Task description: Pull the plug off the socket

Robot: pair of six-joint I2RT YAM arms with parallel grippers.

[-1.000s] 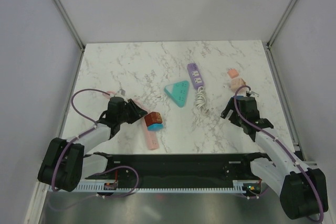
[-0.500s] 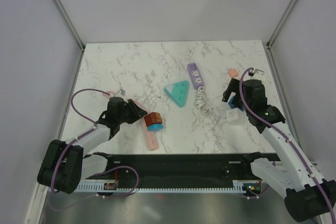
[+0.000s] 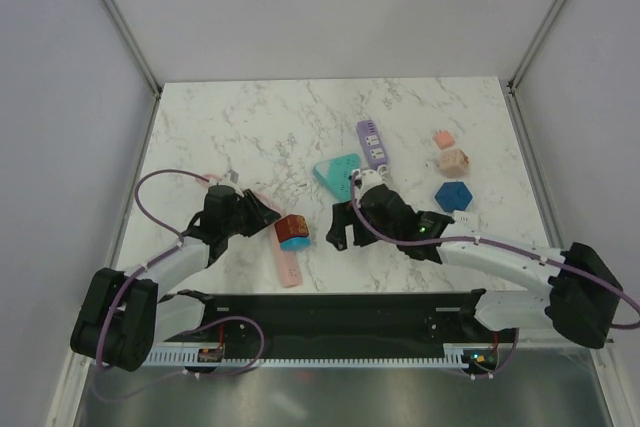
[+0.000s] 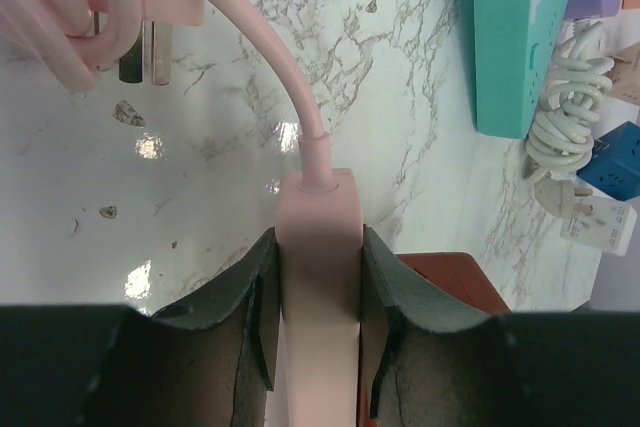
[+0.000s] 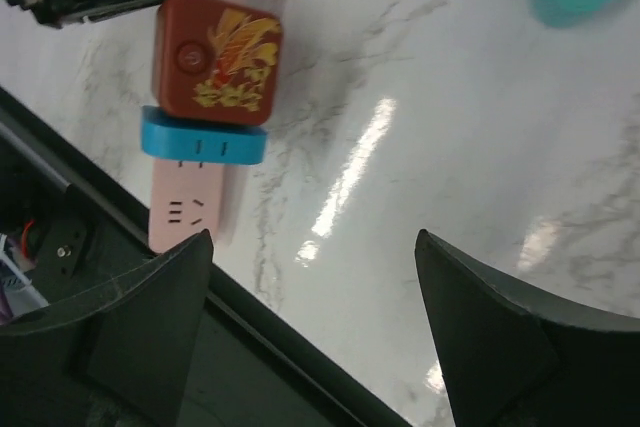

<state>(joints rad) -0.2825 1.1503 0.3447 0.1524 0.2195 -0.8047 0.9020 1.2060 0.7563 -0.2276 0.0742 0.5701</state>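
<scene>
Pink and smooth, the long power strip [image 3: 288, 265] lies flat on the white marble tabletop [image 3: 220, 127]. Its near end comes close to the front edge. The left end effector [image 3: 252, 212] is squeezing the far end of the strip. In the left wrist view, two dark fingers [image 4: 250, 297] press on both long sides of it. A round pink cord [image 4: 262, 57] comes out of that end and curls into a bundle.

The plug [image 3: 292, 226] sits about halfway along the strip. It is a red-brown square with round corners and a gold picture on top. It rests on a flat blue block [image 5: 203, 139] that sits on the strip.

The right end effector [image 3: 340, 230] hangs just beside the plug, on its right, and does not touch it. Its two black fingers [image 5: 140, 307] are spread wide with nothing between them. Bare, shiny marble lies between it and the plug.

Further back are a teal triangle socket [image 3: 336, 173] and a purple strip [image 3: 372, 143]. A white coiled cord [image 4: 565, 112] lies by them. Off to the right sit a dark blue six-sided block [image 3: 453, 195], a peach cube [image 3: 453, 159] and a small pink cube [image 3: 444, 137]. All of these are well apart from the plug.
</scene>
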